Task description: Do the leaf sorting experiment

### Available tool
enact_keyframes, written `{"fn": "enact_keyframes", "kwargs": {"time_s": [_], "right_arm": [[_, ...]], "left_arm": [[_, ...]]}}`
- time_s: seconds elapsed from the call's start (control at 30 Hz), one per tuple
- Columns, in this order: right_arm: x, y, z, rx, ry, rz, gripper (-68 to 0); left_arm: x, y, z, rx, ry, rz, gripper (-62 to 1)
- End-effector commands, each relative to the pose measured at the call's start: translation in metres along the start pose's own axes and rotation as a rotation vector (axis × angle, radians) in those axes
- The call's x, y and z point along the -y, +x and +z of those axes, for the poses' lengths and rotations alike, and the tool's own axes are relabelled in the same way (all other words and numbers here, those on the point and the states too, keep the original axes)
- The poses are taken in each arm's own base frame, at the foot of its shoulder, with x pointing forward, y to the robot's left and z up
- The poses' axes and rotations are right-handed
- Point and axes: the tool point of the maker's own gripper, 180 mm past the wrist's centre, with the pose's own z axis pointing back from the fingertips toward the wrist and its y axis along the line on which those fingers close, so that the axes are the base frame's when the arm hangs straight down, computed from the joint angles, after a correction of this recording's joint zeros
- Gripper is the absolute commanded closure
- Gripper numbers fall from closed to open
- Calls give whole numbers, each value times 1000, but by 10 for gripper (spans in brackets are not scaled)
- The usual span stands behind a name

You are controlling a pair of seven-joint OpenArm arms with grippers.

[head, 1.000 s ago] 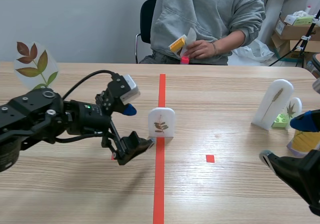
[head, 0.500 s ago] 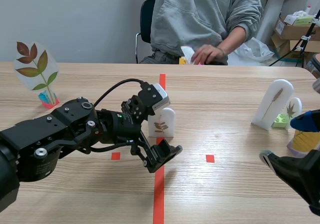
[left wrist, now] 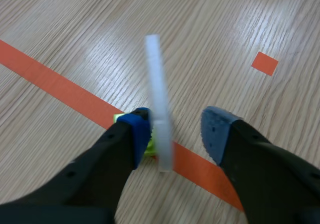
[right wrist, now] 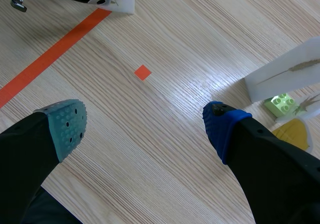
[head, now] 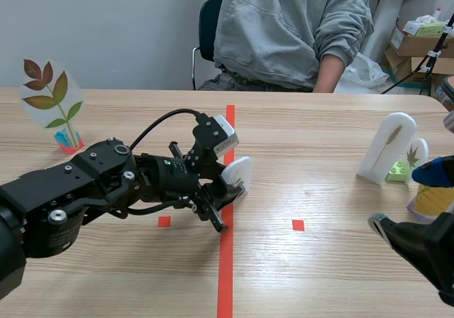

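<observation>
Leaf card (left wrist: 156, 99) sits on the centre tape line (left wrist: 45, 79), between the left gripper (left wrist: 176, 131) fingers, which are apart: one pad touches it, the other stands clear. Likely fault: a one-sided push on closing could topple or skid the card. Right gripper (right wrist: 142, 126) is spread wide, holding nothing

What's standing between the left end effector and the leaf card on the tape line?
Nothing visible. The leaf card stands between the open fingers of the left end effector: one blue pad is close against it, the other apart from it.
</observation>
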Motion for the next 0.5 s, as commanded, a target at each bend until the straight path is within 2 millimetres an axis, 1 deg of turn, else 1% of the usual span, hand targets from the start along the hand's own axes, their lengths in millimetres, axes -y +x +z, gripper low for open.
{"fn": "enact_keyframes", "kwargs": {"time_s": [0.0, 0.13, 0.17, 0.37, 0.47], "right_arm": [[3, 3, 1, 14, -5, 9, -477], [3, 3, 1, 14, -5, 9, -477], [3, 3, 1, 14, -5, 9, -477], [3, 3, 1, 14, -5, 9, -477], [3, 3, 1, 14, -5, 9, -477]], "left_arm": [[-4, 14, 1, 45, 3, 0, -159], [-3, 16, 1, 56, 3, 3, -61], [-3, 16, 1, 58, 3, 2, -49], [-4, 18, 1, 62, 5, 3, -44], [-7, 16, 5, 55, 7, 14, -44]]}}
